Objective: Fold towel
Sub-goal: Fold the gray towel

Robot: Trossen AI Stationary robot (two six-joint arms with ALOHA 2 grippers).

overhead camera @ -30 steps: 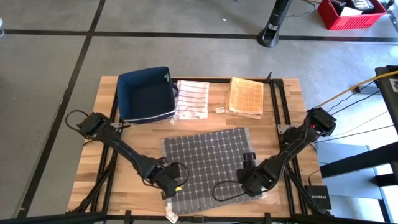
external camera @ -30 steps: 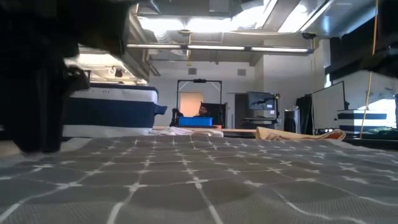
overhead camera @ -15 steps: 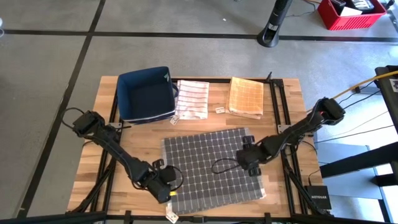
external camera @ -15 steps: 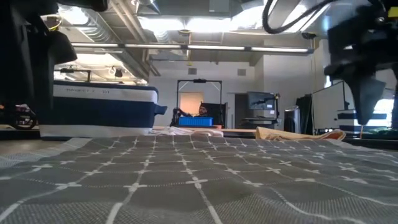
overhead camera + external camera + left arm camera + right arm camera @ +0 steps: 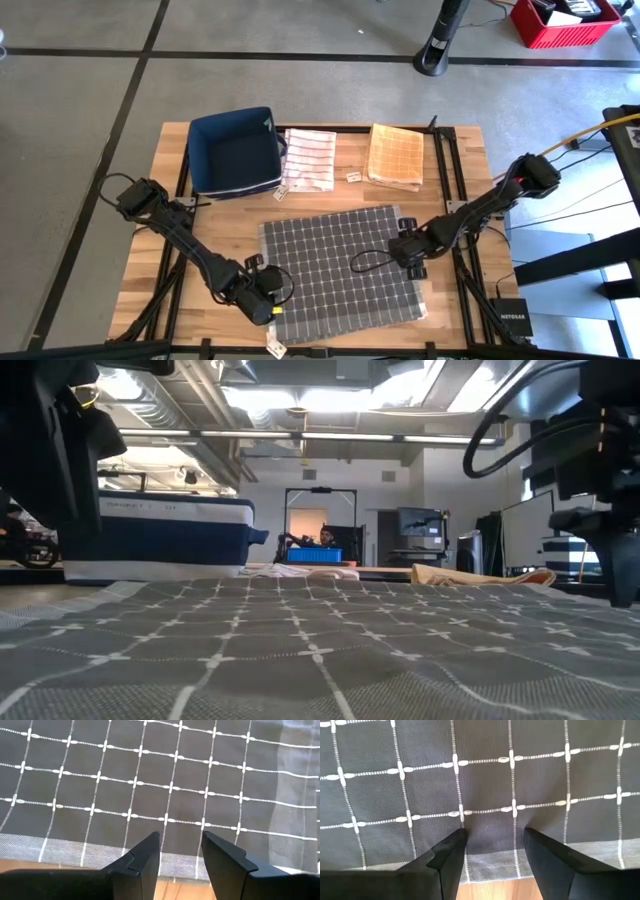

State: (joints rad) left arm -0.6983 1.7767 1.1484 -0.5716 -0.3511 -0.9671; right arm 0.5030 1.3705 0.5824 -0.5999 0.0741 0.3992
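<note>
A grey towel with a white grid (image 5: 335,265) lies spread flat on the middle of the wooden table; it fills the lower part of the low view (image 5: 320,650). My left gripper (image 5: 268,303) stands open at the towel's left edge near its near-left corner. In the left wrist view its fingers (image 5: 180,837) point over the hem (image 5: 75,851), with wood showing behind it. My right gripper (image 5: 408,250) is open at the middle of the towel's right edge. In the right wrist view (image 5: 495,832) its fingers straddle the hem (image 5: 490,867). I see no hold on the cloth.
A dark blue bin (image 5: 235,150) sits at the far left of the table. Beside it lie a folded white striped towel (image 5: 308,160) and a folded orange checked towel (image 5: 396,155). A small tag (image 5: 353,177) lies between them. Bare wood shows left and right of the grey towel.
My right gripper has moved from the towel's near-right corner toward the table's far edge, along the towel's right edge, and ended a little farther right. My left gripper has risen slightly. The towel has stayed flat.
</note>
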